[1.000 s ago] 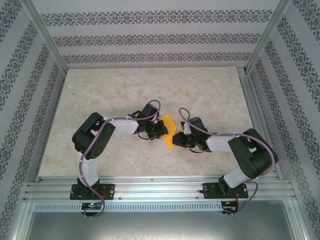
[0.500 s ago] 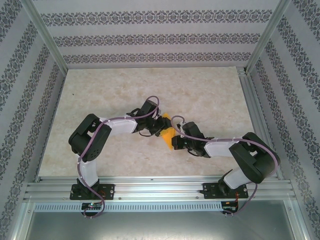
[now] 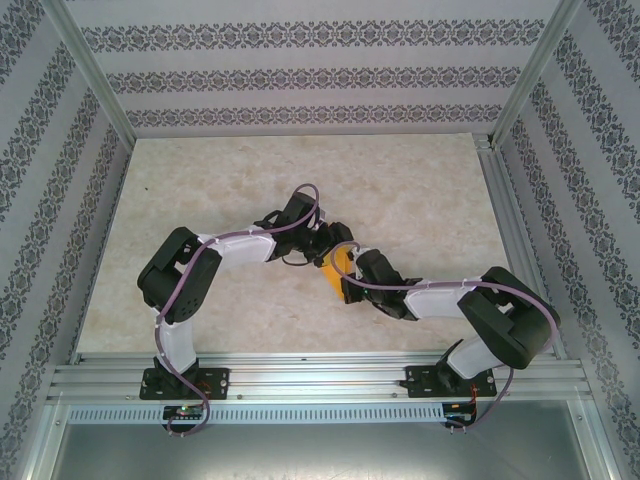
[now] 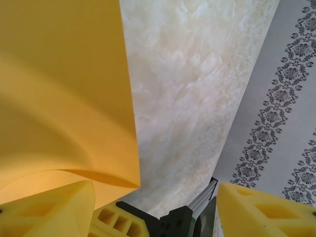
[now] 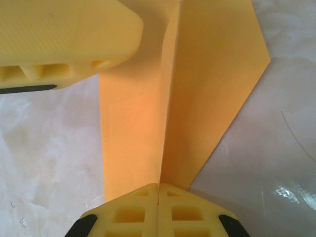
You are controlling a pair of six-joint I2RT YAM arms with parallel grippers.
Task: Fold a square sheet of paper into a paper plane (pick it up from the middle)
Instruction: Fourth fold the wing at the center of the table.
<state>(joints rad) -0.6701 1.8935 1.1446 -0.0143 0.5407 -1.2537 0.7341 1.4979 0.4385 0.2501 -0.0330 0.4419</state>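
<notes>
Where the two arms meet over the middle of the marble-patterned table [image 3: 200, 200], the top external view shows the orange-yellow paper [image 3: 337, 268] wedged between the left gripper [image 3: 322, 246] and the right gripper [image 3: 346, 284]. Both black wrists and a looping purple cable [image 3: 345, 243] crowd over it, so just a small orange patch is visible. That patch runs from the far side toward the near edge, leaning slightly right. Patterned walls [image 3: 320, 75] and an aluminium frame [image 3: 520, 75] enclose the table.

From the left wrist, the orange-yellow paper [image 4: 64, 94] fills the upper left as a curved sheet, with one straight edge running away from the camera. Its lower edge curls over the left-hand yellow finger [image 4: 49, 210]. The left gripper [image 4: 155, 197] stands with its fingers wide apart and nothing is pinched between them. Bare table [image 4: 197, 84] and a patterned wall [image 4: 286, 98] show through the gap.

From the right wrist, the right gripper [image 5: 158, 197] has its two pads pressed together on the near end of the orange-yellow paper [image 5: 197, 98], right at a crease. That crease, the long axis, runs straight away from the fingers. The two flaps spread to either side, and the right flap comes to a corner pointing out to the right. A yellow finger [image 5: 64, 37] of the left gripper lies across the far left part of the sheet and hides it there.
</notes>
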